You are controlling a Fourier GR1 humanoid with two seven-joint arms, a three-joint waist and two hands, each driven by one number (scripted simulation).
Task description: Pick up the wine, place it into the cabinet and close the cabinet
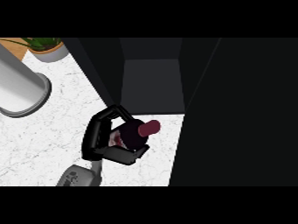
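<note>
The wine bottle [141, 131] is dark with a maroon cap and leans with its top toward the right. It is just in front of the open cabinet [152, 83], over the white marble counter [41, 140]. My left hand [97, 136] is shut on it, with fingers arching over the bottle's left and far side and the thumb under its near side. The bottle's lower body is hidden by the hand. The cabinet's dark inside shows as a recess straight beyond the bottle. My right hand does not show.
A tall black cabinet door or panel [241, 109] fills the right side, close to the bottle. A large grey cylinder [12, 83] stands at the left. A potted plant [48, 49] sits at the far left corner.
</note>
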